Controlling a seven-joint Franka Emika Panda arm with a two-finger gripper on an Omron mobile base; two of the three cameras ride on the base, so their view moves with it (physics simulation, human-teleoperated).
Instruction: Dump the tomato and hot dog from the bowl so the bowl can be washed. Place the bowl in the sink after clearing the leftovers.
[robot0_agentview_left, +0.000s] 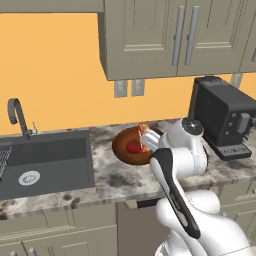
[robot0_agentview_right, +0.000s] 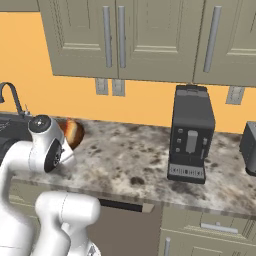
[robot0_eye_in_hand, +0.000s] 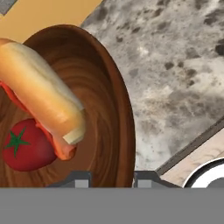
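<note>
The dark reddish-brown bowl (robot0_eye_in_hand: 105, 92) holds the tomato (robot0_eye_in_hand: 26, 146) and the hot dog (robot0_eye_in_hand: 41, 94) in its tan bun, which lies beside the tomato. My gripper (robot0_eye_in_hand: 112, 178) is shut on the bowl's near rim, one fingertip inside the bowl and one outside. In the left base view the bowl (robot0_agentview_left: 122, 145) sits right of the sink (robot0_agentview_left: 50, 160), its inside tipped toward the camera, with the tomato (robot0_agentview_left: 133, 147) and the hot dog (robot0_agentview_left: 143, 134) in it. My arm hides most of the bowl (robot0_agentview_right: 79, 134) in the right base view.
A dark faucet (robot0_agentview_left: 17, 117) rises behind the sink. A black coffee machine (robot0_agentview_left: 225, 117) stands on the speckled counter (robot0_agentview_right: 130, 160) to the right of the bowl. Wall cabinets (robot0_agentview_left: 175, 35) hang overhead. The counter's front edge (robot0_eye_in_hand: 188, 146) runs close to the bowl.
</note>
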